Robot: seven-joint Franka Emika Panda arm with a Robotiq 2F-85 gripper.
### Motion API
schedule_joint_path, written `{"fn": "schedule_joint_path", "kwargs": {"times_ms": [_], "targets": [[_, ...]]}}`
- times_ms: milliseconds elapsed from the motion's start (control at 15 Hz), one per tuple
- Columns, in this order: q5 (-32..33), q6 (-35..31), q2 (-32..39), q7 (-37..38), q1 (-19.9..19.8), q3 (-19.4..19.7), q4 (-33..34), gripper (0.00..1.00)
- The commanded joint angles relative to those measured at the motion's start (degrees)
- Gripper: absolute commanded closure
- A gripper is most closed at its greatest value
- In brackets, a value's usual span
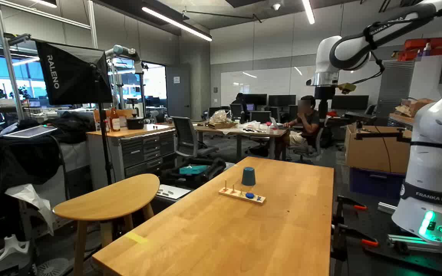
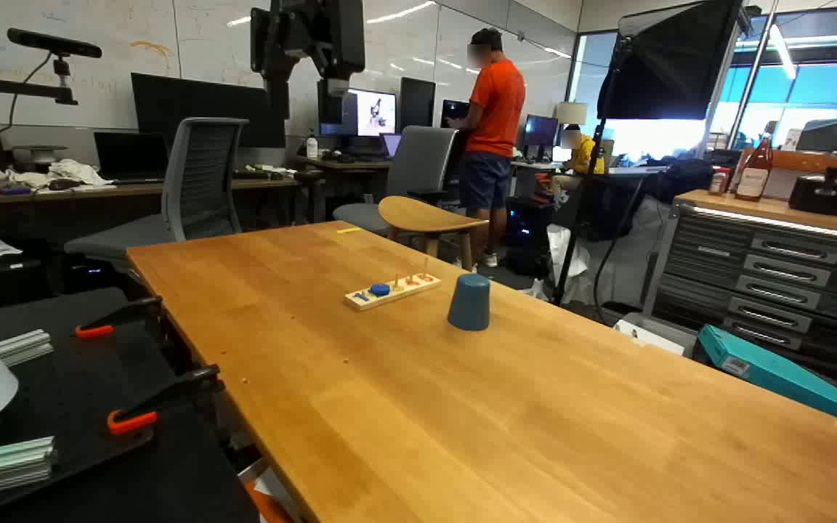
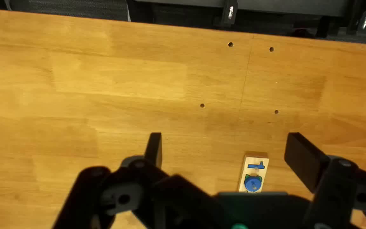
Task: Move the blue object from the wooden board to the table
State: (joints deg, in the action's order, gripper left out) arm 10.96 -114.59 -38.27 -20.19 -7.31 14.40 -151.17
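Pincer (image 3: 224,147) spread, blue disc (image 3: 252,184) well below on board (image 3: 248,171).

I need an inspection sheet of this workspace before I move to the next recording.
Surface: wooden table with small holes and yellow tape.
Job's things: blue disc sitting on the wooden board.
Clutter: upturned blue cup beside the board.
Fingers: apart, holding nothing, above the table.
Cables: dark cable looping beside the arm.
Surroundings: rounded wooden stool, black softbox light, standing person in an orange shirt.
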Motion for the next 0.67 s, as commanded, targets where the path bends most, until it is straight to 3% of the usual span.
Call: {"fn": "schedule_joint_path", "kwargs": {"times_ms": [0,200,600], "targets": [[-0.18,0.07,0.02,-0.12,-0.22,-0.23,0.16,0.0],[0.27,-0.62,1.34,0.16,0.1,-0.73,0.35,0.0],[-1.52,-19.13,18.46,7.31,4.83,-7.38,3.85,0.0]]}}
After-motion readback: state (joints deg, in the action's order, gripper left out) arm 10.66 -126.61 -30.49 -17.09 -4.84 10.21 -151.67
